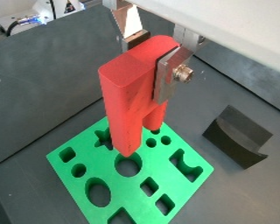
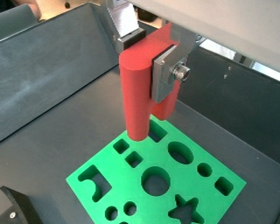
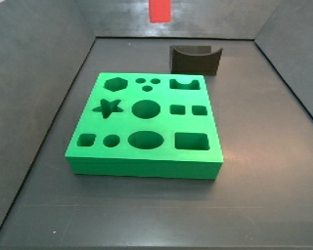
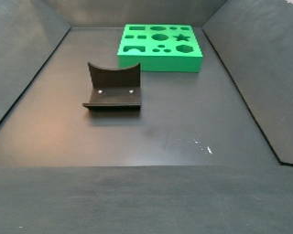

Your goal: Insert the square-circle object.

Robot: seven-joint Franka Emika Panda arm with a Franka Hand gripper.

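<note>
My gripper point(image 1: 150, 63) is shut on the square-circle object point(image 1: 129, 96), a bright red peg with two parallel prongs. It holds the peg upright near its upper end, prongs pointing down. Both wrist views show it; one shows the round prong point(image 2: 137, 96) in front. The peg hangs above the green block point(image 1: 78, 168), a flat block with several shaped holes, also seen in a wrist view point(image 2: 108, 185). In a side view only the peg's lower end point(image 3: 159, 10) shows, high above the green block point(image 3: 144, 162). The gripper is out of view in both side views.
The dark fixture point(image 3: 195, 59) with a curved notch stands on the floor beside the green block, also in a wrist view point(image 1: 238, 133) and a side view point(image 4: 113, 88). Dark walls enclose the grey floor point(image 4: 161, 137). The green block point(image 4: 161, 62) lies at the far end.
</note>
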